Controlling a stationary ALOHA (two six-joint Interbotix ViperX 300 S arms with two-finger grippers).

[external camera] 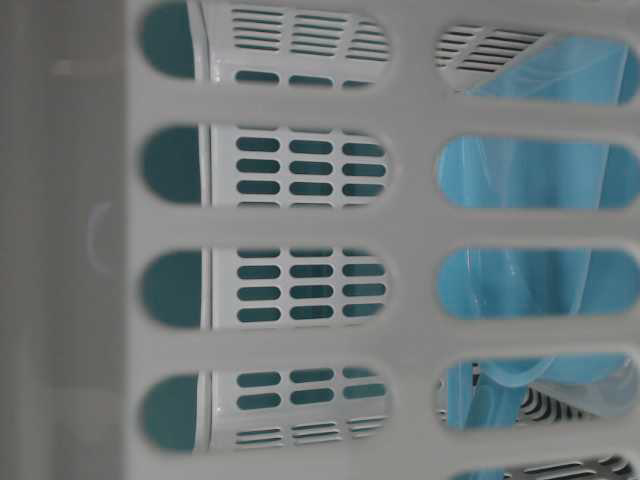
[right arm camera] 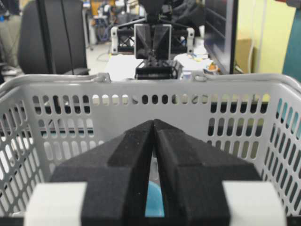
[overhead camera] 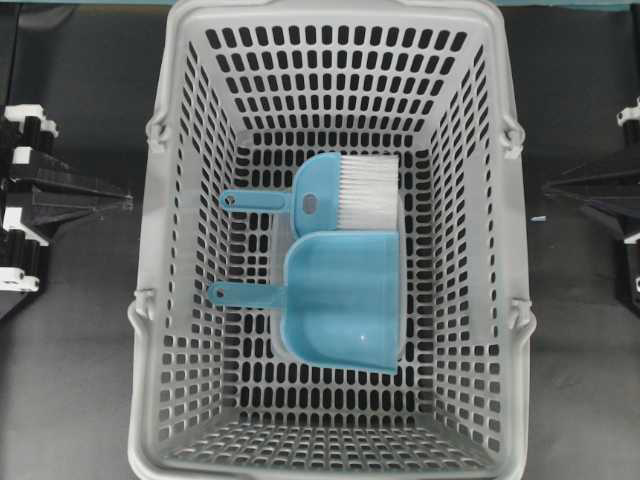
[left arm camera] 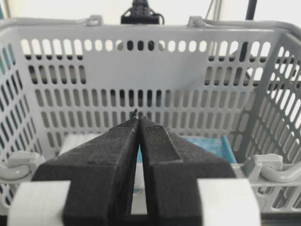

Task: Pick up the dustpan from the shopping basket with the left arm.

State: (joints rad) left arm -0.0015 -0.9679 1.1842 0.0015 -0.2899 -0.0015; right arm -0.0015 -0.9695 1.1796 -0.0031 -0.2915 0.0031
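Observation:
The light blue dustpan [overhead camera: 345, 300] lies flat on the floor of the grey shopping basket [overhead camera: 335, 12], its thin handle [overhead camera: 240, 292] pointing left and its wide lip at the right. My left gripper [overhead camera: 128, 203] is shut and empty, outside the basket's left wall, level with the brush. In the left wrist view its shut tips [left arm camera: 139, 117] point over the near rim [left arm camera: 263, 170], with a strip of the dustpan [left arm camera: 211, 146] beyond. My right gripper [overhead camera: 548, 190] is shut and empty outside the right wall; its tips [right arm camera: 154, 121] face the basket [right arm camera: 141, 84].
A blue hand brush [overhead camera: 320, 195] with white bristles lies just behind the dustpan, handle also to the left. The table-level view looks through the basket's slotted wall [external camera: 400, 225] at blue plastic [external camera: 520, 180]. Dark table surrounds the basket.

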